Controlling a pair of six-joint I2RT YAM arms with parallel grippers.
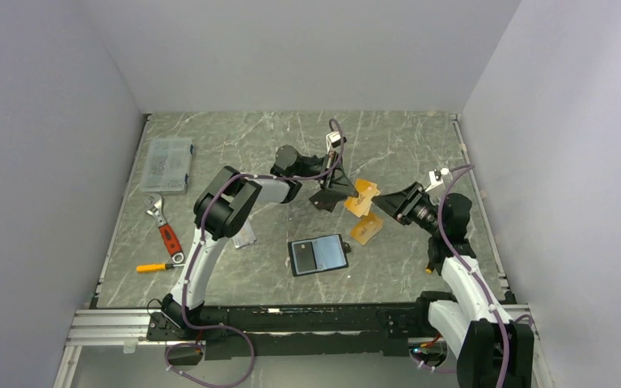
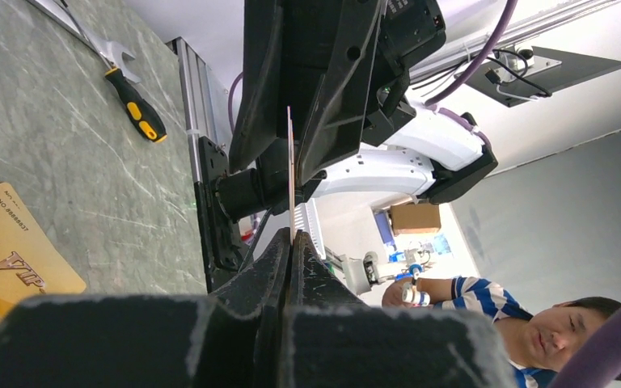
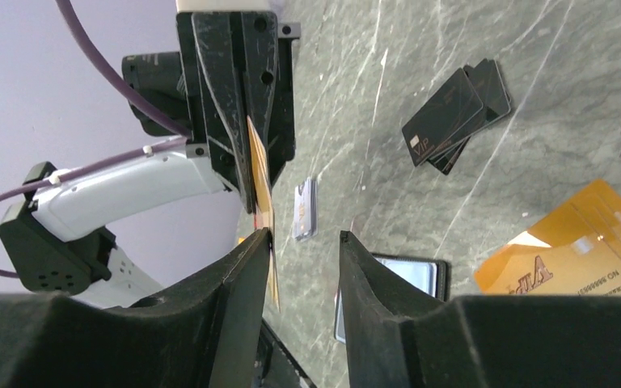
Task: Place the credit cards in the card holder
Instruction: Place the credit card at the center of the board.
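Top view: card holder [image 1: 318,255] lies open on the tabletop [image 1: 420,153], mid, toward the near edge.
Left wrist: left gripper [image 2: 291,242] pinches an orange card [image 2: 290,162] edge-on.
Right wrist: right gripper [image 3: 306,242] jaws apart, not gripping.
Step looks like a handover. Next: close the right gripper on the card, then open the left.

Fingertip to fingertip above the table [image 1: 420,145]: the left gripper [image 1: 346,194], clamped on an edge-on orange card [image 3: 260,170], blocks the path straight ahead of the right gripper [image 3: 303,242], whose parted jaws stand either side of that card. Fanned orange cards [image 3: 566,250] lie below and beside the right gripper, with black cards [image 3: 453,121] farther ahead. Bare stone lies open on the far side of both grippers.
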